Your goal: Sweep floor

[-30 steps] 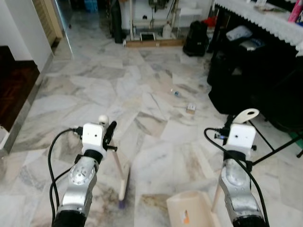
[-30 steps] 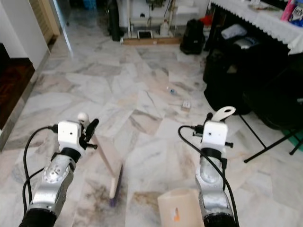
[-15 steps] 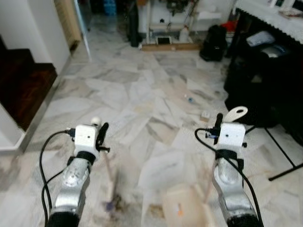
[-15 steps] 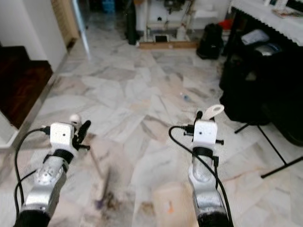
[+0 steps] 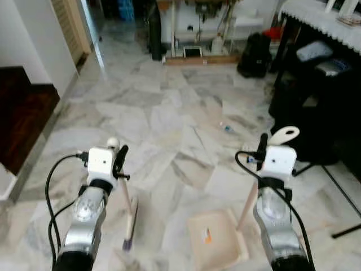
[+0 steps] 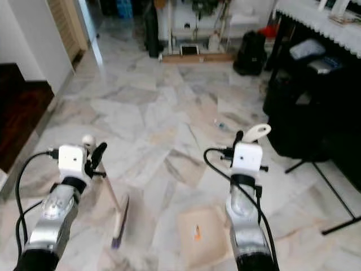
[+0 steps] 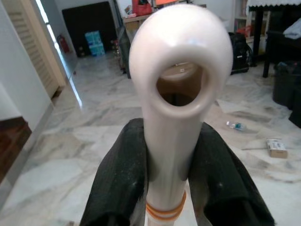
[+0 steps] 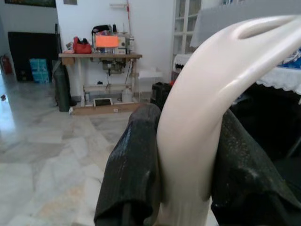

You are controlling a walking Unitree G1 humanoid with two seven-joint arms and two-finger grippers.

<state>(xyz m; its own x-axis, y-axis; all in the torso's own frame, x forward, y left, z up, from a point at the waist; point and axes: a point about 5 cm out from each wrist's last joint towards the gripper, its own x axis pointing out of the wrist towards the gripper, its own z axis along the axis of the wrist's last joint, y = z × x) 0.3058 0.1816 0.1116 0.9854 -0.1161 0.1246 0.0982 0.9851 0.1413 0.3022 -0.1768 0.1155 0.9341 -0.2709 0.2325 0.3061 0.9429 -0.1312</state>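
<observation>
My left gripper [image 5: 119, 156] is shut on the pale broom handle [image 7: 175, 108], just below its looped top. The handle runs down to the broom head [image 5: 130, 224], which rests on the marble floor [image 5: 169, 113]. My right gripper [image 5: 263, 142] is shut on the cream dustpan handle [image 8: 211, 103]. The dustpan [image 5: 215, 239] lies flat on the floor between my arms, with an orange mark on it. Farther ahead lie a small bottle [image 5: 227, 127] and a small box [image 7: 276, 147].
A dark wooden step [image 5: 22, 110] lies at the left beside a white wall. Black bags [image 5: 310, 107] sit under a lace-covered table at the right, with black stand legs [image 5: 338, 186] on the floor. A sewing table [image 5: 197, 22] and a backpack [image 5: 251, 53] stand at the back.
The whole view has shifted as the camera moved. The dustpan now sits farther from the picture's bottom edge. Both grips are unchanged.
</observation>
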